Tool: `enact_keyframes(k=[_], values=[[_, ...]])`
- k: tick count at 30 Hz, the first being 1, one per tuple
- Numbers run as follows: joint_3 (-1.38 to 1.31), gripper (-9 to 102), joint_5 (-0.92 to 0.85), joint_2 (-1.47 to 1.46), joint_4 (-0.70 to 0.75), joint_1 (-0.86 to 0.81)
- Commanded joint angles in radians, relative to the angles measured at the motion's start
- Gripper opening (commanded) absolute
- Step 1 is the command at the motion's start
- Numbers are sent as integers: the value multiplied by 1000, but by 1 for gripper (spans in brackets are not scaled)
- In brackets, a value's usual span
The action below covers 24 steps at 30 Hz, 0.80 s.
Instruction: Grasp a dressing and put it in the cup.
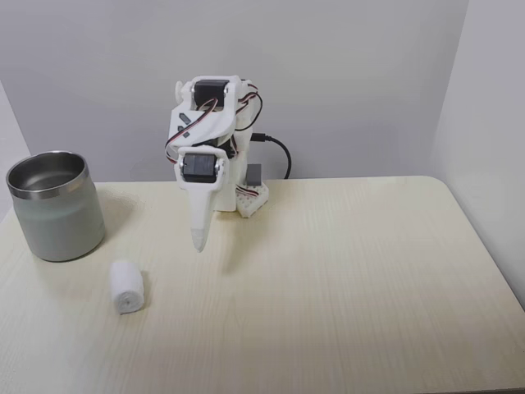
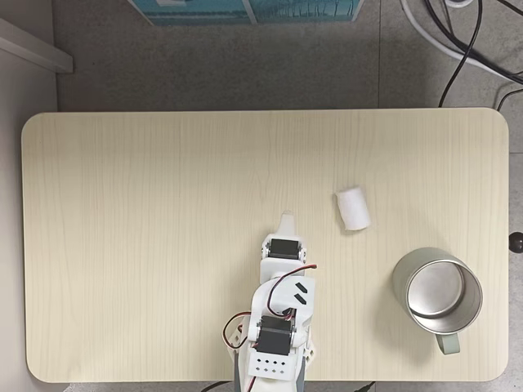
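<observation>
The dressing [image 1: 127,287] [image 2: 353,208] is a small white gauze roll lying on its side on the light wooden table [image 1: 344,279] [image 2: 147,204]. The cup [image 1: 57,222] [image 2: 400,278], a wide grey metal tumbler with a shiny rim, stands upright and holds nothing, near the table's left edge in a fixed view from the front. My white gripper [image 1: 198,242] [image 2: 286,220] points down just above the table with its fingers together and nothing between them. It hangs to the right of the dressing and behind it in that front view, clearly apart from it.
The arm's base [image 1: 246,193] [image 2: 274,363] stands at the table's back edge in the front view, with a black cable [image 1: 279,152] behind it. A grey wall is behind the table. More cables [image 2: 474,41] lie on the floor beyond the table's far side in the view from above.
</observation>
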<state>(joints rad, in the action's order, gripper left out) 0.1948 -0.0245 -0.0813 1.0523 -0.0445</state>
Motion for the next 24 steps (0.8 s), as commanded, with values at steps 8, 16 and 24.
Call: enact_keyframes(k=[8,16,24], values=[[5,0,34,-5,-17,40],[5,0,34,-5,-17,40],[2,0,35,-5,-49,8]])
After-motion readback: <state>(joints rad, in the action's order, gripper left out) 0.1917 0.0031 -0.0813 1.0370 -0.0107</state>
